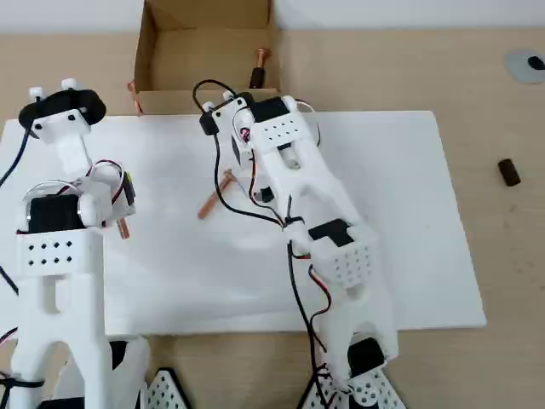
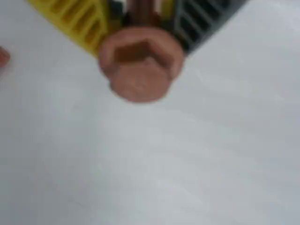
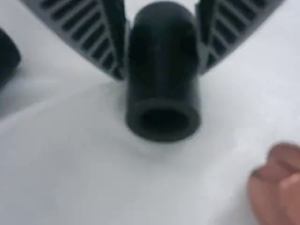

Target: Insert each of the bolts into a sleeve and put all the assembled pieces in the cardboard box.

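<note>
The left gripper (image 2: 140, 11) is clamped on the shank of a copper-coloured bolt with a flanged hexagonal head (image 2: 139, 65). The right gripper (image 3: 161, 47) pinches a smooth black cylindrical sleeve (image 3: 163, 89), its bore facing out, low over the matte white sheet (image 1: 400, 221). Mating seems to be the step in hand, so next the shank must line up with that bore. A second copper bolt (image 1: 213, 198) lies loose nearby, and what may be a finished piece (image 1: 258, 68) sits in the brown cardboard box (image 1: 170, 102).
</note>
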`<state>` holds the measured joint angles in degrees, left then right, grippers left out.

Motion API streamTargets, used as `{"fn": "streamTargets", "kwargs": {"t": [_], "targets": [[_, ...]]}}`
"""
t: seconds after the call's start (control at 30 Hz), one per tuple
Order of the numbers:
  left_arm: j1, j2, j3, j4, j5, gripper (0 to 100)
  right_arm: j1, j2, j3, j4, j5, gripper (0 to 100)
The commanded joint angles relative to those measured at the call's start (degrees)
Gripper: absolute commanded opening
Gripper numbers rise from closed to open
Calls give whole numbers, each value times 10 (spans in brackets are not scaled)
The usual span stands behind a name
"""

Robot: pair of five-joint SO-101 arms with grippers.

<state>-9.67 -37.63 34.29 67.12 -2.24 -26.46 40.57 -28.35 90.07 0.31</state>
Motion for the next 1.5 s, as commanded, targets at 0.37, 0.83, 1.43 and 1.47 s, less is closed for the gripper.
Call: {"fn": "streamTargets", "kwargs": {"t": [0.37,0.83,1.43,1.47], "targets": [[9,-21,-6,11,-1,8,3,-7,-36,30,41,83],[9,-21,-6,11,-2,8,3,-7,-62,45,58,177],[9,-21,-8,11,-2,8,0,-3,-81,63,60,175],[9,-21,-8,11,-2,8,0,-3,-81,63,60,175]]}}
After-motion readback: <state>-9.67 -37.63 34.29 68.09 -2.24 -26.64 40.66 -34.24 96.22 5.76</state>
